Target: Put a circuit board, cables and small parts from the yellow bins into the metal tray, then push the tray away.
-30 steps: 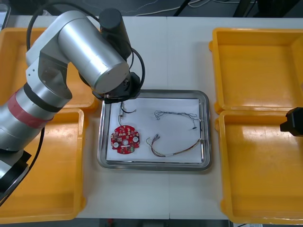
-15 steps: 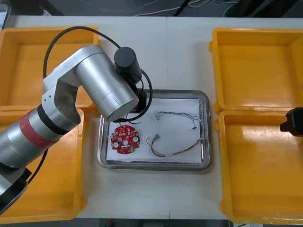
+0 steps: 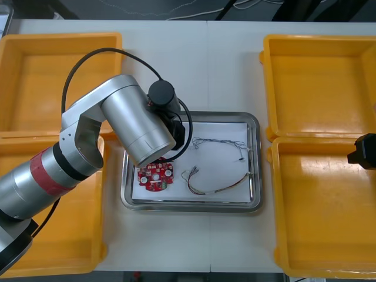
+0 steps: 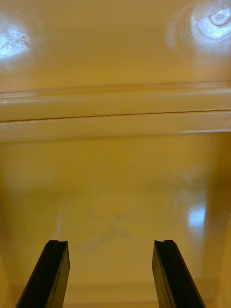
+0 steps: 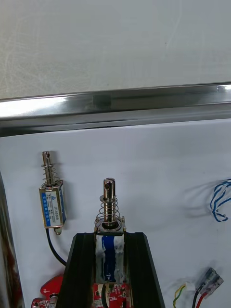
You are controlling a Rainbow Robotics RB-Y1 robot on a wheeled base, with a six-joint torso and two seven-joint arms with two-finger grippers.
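My left gripper (image 5: 109,238) is shut on a small metal part (image 5: 109,207), a sprung plunger with a blue label, held just above the white inside of the metal tray (image 5: 115,103). A second small metal part (image 5: 51,199) with a black lead lies on the liner beside the fingers. In the front view the left arm (image 3: 147,126) hangs over the tray (image 3: 188,206) and covers the gripper. The red circuit board (image 3: 154,177) lies partly under it. A blue and white cable (image 3: 218,142) and a red and yellow cable (image 3: 218,187) lie in the tray. My right gripper (image 4: 110,274) is open.
Yellow bins stand two to a side: far left (image 3: 35,76), near left (image 3: 59,235), far right (image 3: 320,82), near right (image 3: 323,211). The right gripper (image 3: 364,151) waits over the near right bin (image 4: 115,192). Bare table lies beyond the tray.
The left arm has swung right and nearer over the tray, now hiding the top of the circuit board and the part with the black lead. The right arm has not moved.
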